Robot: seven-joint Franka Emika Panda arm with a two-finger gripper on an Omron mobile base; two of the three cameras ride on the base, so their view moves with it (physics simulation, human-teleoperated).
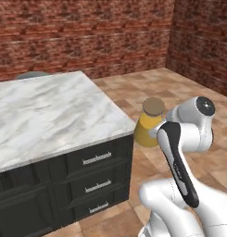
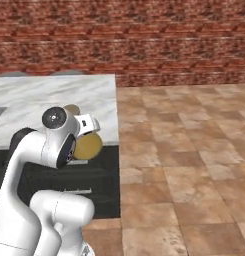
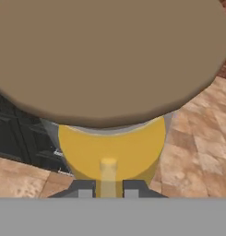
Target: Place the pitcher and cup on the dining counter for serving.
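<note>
Yellow pitcher (image 1: 149,124) hangs off the floor beside the marble counter's (image 1: 50,115) corner, gripper (image 3: 108,188) clamped on its handle, apparently carried upright so nothing spills.

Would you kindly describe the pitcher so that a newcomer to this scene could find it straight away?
Start at the marble counter with dark drawers and go to its near right corner. Just beyond that corner, held in the air over the tiled floor at the end of the white arm, is the pitcher, marked out by its yellow body and round brown lid.
</note>
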